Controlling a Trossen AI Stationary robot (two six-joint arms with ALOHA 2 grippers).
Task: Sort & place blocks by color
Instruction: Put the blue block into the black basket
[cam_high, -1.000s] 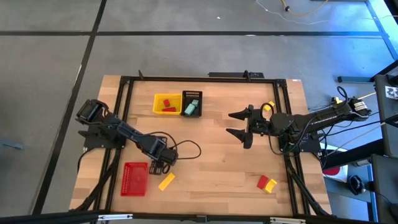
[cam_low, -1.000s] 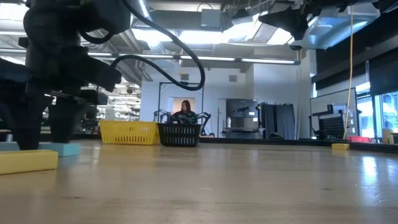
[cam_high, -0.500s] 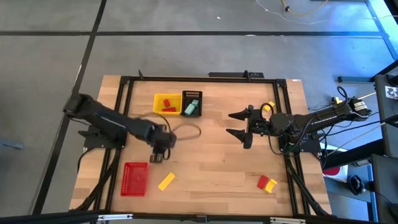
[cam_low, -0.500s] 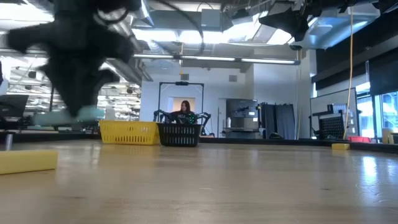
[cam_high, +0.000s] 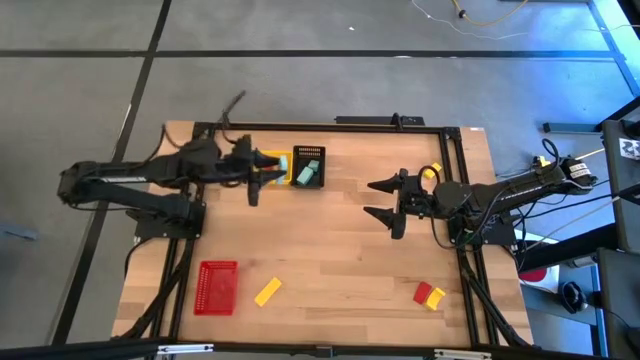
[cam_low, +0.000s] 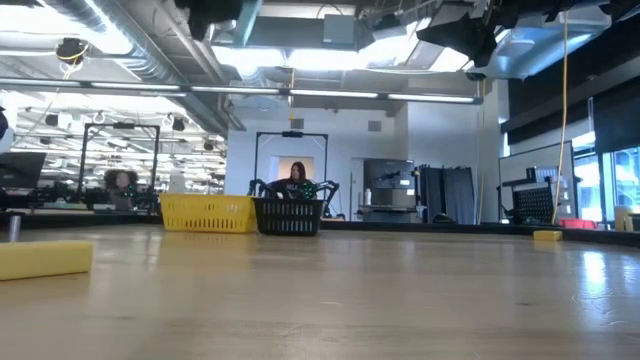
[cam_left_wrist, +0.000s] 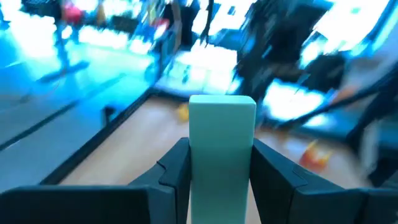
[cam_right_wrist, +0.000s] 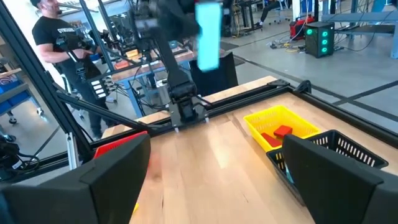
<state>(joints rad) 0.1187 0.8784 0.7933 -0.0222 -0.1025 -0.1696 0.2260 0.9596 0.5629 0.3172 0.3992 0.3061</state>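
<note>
The left claw (cam_high: 262, 172) is clamped on a pale teal block (cam_left_wrist: 222, 155), its two fingers (cam_left_wrist: 176, 168) pressed against the block's long sides so that it stands up between them. A second ago this claw was low over the tabletop (cam_high: 340, 250) near the red basket (cam_high: 217, 286), just beside the loose yellow block (cam_high: 267, 291); it has since lifted the teal piece and swung across to the yellow basket (cam_high: 268, 166), where it now hangs over the edge nearest the black basket (cam_high: 308, 166). The black basket already holds teal pieces (cam_high: 306, 175), so my reading is that this is the carry step nearly done, with the release due once the claw is over that basket.

Inside the yellow basket lie red blocks (cam_right_wrist: 278, 134), which looks like a colour mismatch left to sort. The yellow block stays beside the red basket, and a red and yellow pair (cam_high: 429, 295) sits well apart from it, toward the right arm's side. The right claw (cam_high: 385, 200) has not moved: it waits spread wide and empty, beyond the black basket.
</note>
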